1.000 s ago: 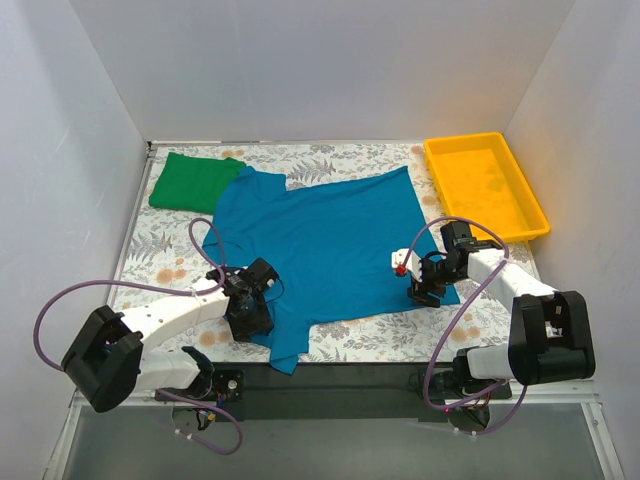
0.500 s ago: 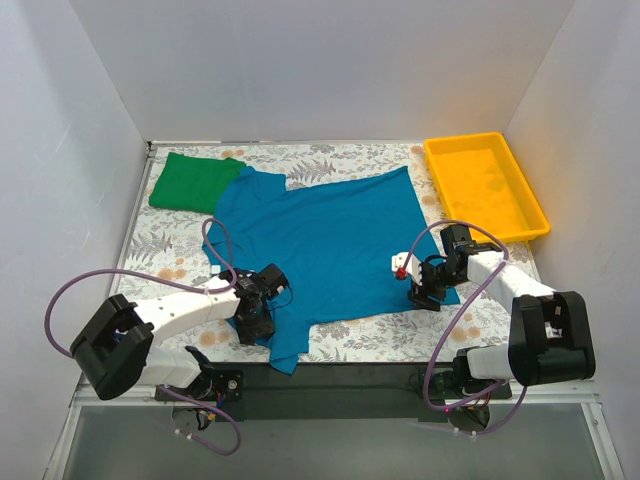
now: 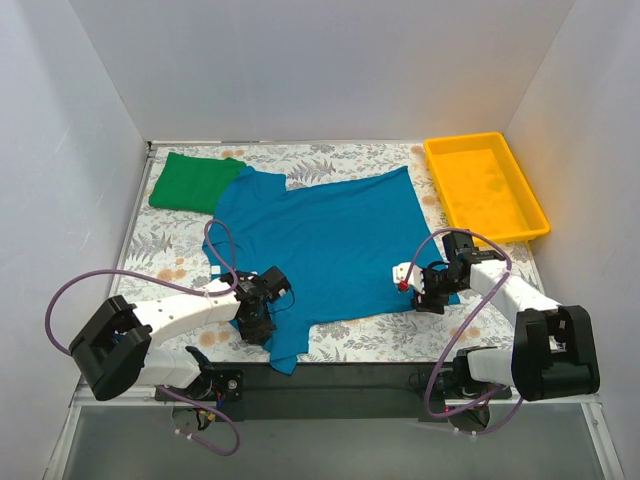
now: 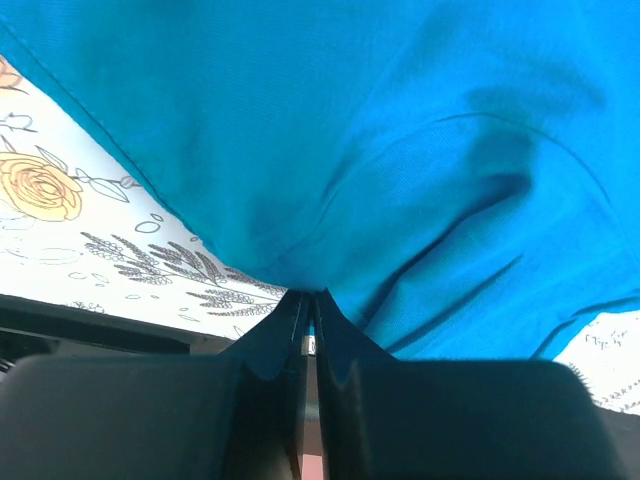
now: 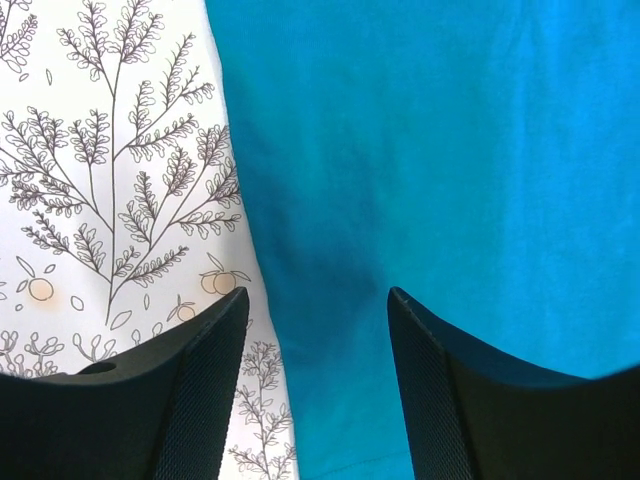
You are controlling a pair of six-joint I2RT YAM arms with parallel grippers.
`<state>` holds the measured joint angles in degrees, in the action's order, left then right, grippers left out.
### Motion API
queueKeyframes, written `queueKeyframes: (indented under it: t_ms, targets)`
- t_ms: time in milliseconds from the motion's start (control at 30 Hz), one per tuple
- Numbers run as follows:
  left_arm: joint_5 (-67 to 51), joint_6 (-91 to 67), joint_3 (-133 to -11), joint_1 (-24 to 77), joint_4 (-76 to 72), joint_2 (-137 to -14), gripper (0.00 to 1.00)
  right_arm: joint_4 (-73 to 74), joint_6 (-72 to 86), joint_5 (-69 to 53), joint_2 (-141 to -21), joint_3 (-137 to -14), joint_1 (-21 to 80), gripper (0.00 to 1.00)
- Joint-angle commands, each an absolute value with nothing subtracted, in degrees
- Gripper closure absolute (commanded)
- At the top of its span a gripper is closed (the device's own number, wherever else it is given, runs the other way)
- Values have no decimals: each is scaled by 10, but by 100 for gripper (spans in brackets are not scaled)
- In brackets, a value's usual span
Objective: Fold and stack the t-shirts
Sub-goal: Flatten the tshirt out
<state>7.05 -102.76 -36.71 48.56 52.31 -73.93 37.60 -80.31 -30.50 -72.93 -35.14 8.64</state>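
Teal shirt (image 3: 320,240) lies spread flat mid-table, back half smooth. A sleeve-like flap hangs toward the near edge on the left side. Its far-left corner touches or slightly overlaps the green shirt (image 3: 190,182); can't tell which from the top view. The green shirt is a folded rectangle in the far-left corner of the table (image 3: 160,250).

Left gripper (image 3: 258,318) is at the teal shirt's near-left edge, just beside the flap. On the left wrist cam the fingers (image 4: 285,330) are pressed together with no gap. The left gripper (image 4: 310,300) is clamped on a pinch of teal shirt (image 4: 400,150). Fabric puckers and creases radiate from the tips. Floral table (image 4: 60,230) shows to the left of the pinch, dark near edge below it.

Right gripper (image 3: 425,290) is at the teal shirt's near-right corner. On the right wrist cam the jaws are wide apart and hold nothing. The right gripper (image 5: 318,310) straddles the hem: one finger (image 5: 190,380) is over printed table (image 5: 100,150), the other over teal shirt (image 5: 450,150). The cloth between them is flat, with a faint shadow. Can't tell whether the tips touch the surface.

Yellow tray (image 3: 465,139) is in the far-right corner, well apart from both shirts.
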Motion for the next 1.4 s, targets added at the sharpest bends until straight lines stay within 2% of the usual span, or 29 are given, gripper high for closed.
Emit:
queueKeyframes:
  t_ms: [0, 400, 700, 933, 1067, 1200, 1367]
  targets:
    - [46, -1041, -356, 497, 522, -727, 100, 383, -851, -315, -704, -347, 85, 36]
    - [31, -1048, -362, 519, 548, -699, 100, 390, -877, -333, -719, -364, 90, 34]
    - [32, -1058, -361, 522, 577, -659, 100, 387, -867, -300, -790, -386, 108, 45]
    - [26, -1057, -362, 523, 583, -645, 100, 391, -862, -260, -796, -364, 108, 72]
    - [19, -1056, -366, 523, 587, -636, 100, 413, -877, -243, -757, -347, 108, 89]
    - [5, -1055, -367, 523, 585, -623, 100, 458, -878, -221, -730, -349, 113, 90]
    - [-19, -1051, -366, 524, 585, -605, 100, 540, -906, -214, -709, -354, 115, 99]
